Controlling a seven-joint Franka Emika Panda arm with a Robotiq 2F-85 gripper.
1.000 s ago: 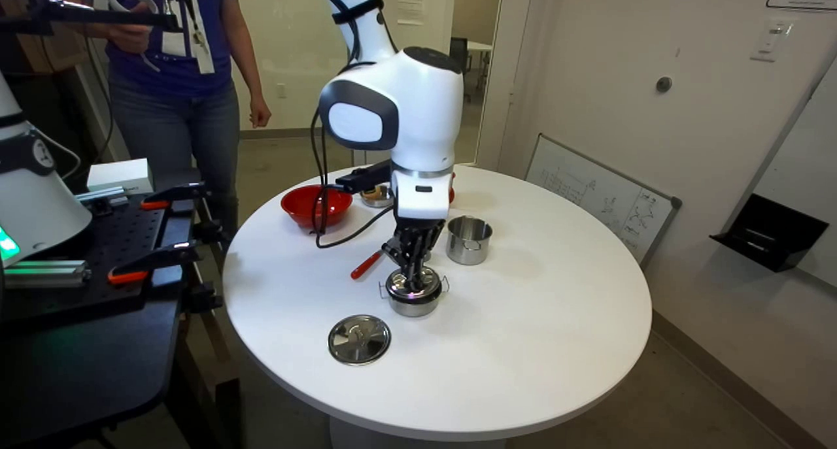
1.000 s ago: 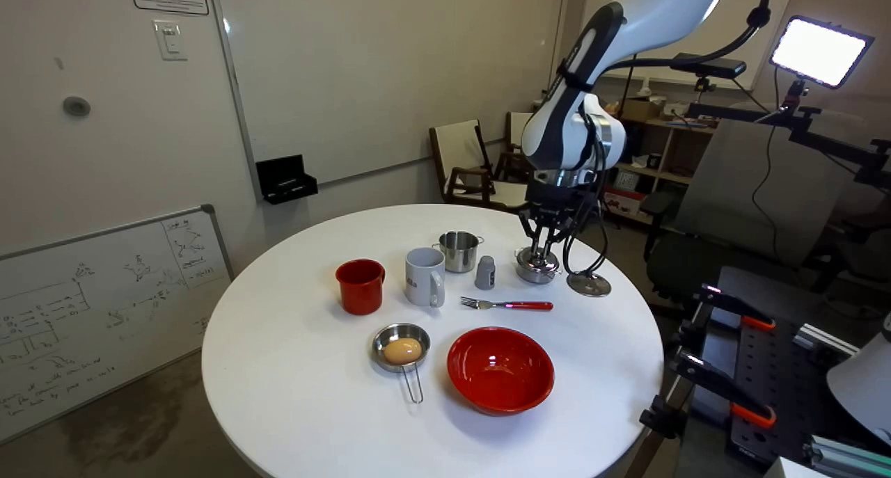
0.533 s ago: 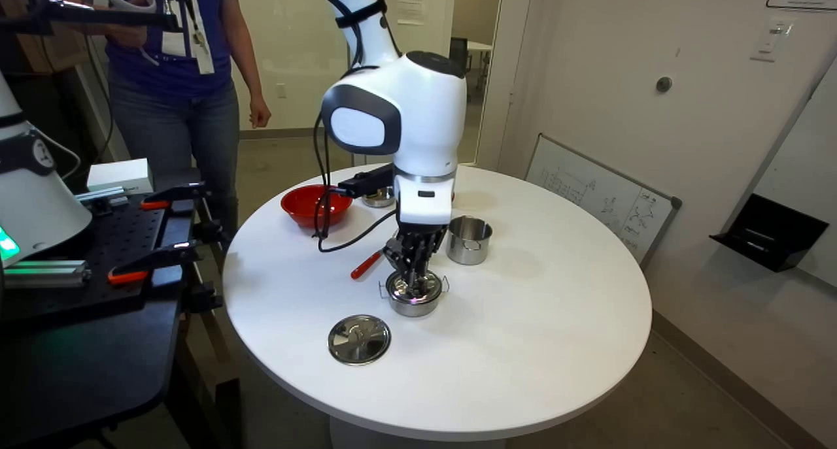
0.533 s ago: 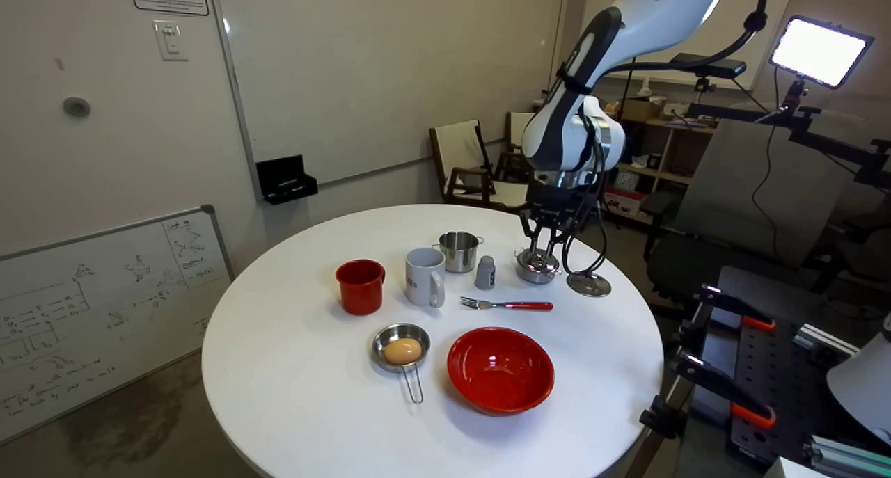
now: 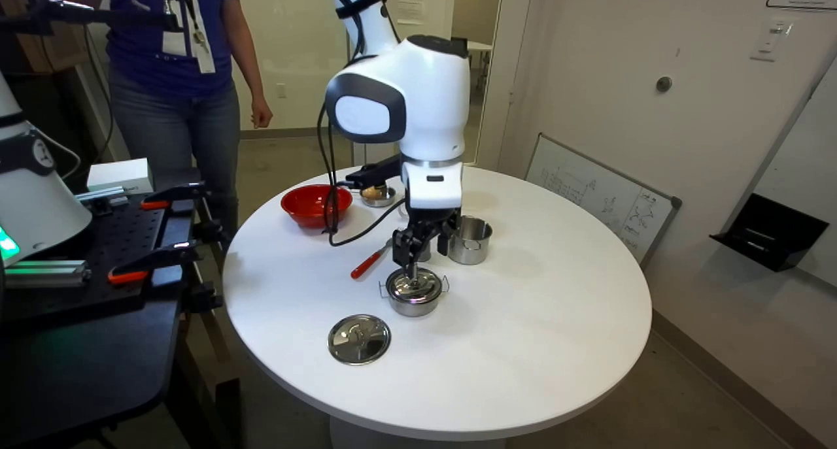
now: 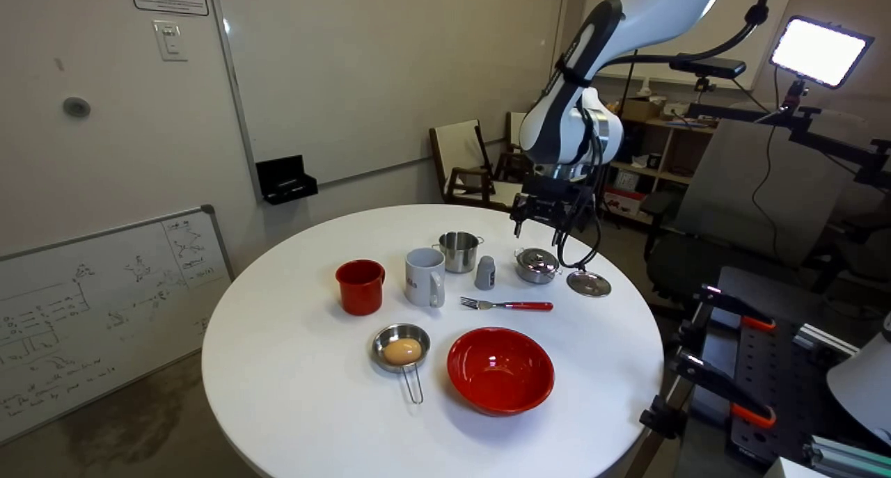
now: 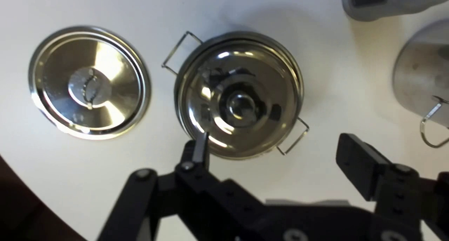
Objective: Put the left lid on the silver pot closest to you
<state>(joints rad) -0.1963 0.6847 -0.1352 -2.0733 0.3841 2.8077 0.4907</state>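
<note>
Change of state: within the last second, the small round silver metal lid with a centre knob was lowered onto the short round silver metal pot with two wire handles, and the black claw released the knob and rose. Current state: claw raised above the lid, fingers spread well apart, nothing held. The lid rests on top of the pot and looks level; from here I cannot confirm that its edge is fully seated. The larger flat silver metal lid lies near the pot on the round white table, unmoved. Judgement: placement appears complete; only retraction remains, preferably straight up.
</note>
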